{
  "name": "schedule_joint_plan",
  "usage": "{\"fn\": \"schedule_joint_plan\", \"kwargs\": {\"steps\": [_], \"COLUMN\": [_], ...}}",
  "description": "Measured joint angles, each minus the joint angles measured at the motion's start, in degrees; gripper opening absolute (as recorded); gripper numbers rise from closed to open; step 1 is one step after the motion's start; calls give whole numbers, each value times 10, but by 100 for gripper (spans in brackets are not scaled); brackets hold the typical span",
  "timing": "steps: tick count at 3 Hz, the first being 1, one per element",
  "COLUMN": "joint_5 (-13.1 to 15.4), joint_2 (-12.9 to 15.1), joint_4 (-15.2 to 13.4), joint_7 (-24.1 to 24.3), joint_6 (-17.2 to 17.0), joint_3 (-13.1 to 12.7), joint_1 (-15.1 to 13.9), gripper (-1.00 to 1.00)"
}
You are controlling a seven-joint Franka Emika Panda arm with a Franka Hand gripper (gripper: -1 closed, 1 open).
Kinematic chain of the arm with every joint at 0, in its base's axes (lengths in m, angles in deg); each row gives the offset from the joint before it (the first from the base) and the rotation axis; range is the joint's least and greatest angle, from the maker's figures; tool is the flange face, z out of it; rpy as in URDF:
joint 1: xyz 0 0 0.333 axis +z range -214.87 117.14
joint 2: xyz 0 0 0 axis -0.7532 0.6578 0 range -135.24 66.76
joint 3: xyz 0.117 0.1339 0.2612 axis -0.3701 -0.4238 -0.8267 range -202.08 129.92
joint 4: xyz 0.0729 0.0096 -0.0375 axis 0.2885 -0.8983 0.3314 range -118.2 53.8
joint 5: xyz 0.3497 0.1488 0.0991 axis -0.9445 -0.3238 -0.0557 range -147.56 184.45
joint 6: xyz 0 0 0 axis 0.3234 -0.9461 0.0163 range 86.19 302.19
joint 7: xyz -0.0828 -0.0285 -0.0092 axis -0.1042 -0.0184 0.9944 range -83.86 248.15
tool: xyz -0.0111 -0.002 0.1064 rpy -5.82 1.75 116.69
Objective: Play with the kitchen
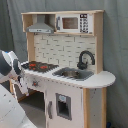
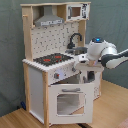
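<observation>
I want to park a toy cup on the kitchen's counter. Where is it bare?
The rounded white counter end, past the sink and black faucet, is bare. The hob top also looks free. The front edge near the gripper is crowded: the arm hangs there.

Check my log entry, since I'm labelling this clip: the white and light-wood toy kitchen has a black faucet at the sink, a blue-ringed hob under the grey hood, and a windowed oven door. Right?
One detail is wrong: the hob on the white and light-wood toy kitchen has red rings, not blue, as both exterior views show. The black faucet at the sink, the grey hood and the windowed oven door are as you wrote.
</observation>
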Motion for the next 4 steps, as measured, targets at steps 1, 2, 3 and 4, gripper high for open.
{"fn": "schedule_joint_plan", "kwargs": {"steps": [1,2,3,4], "joint_5": [1,14,30,41], "joint_2": [44,76,115,144], "joint_4": [0,2,11,14], "joint_7": [-38,-79,-87,-86], "joint_6": [3,24,51,71], "joint_3": [-4,-4,-33,-68], "joint_1": [-1,-27,-55,-81], "gripper": [100,100,100,100]}}
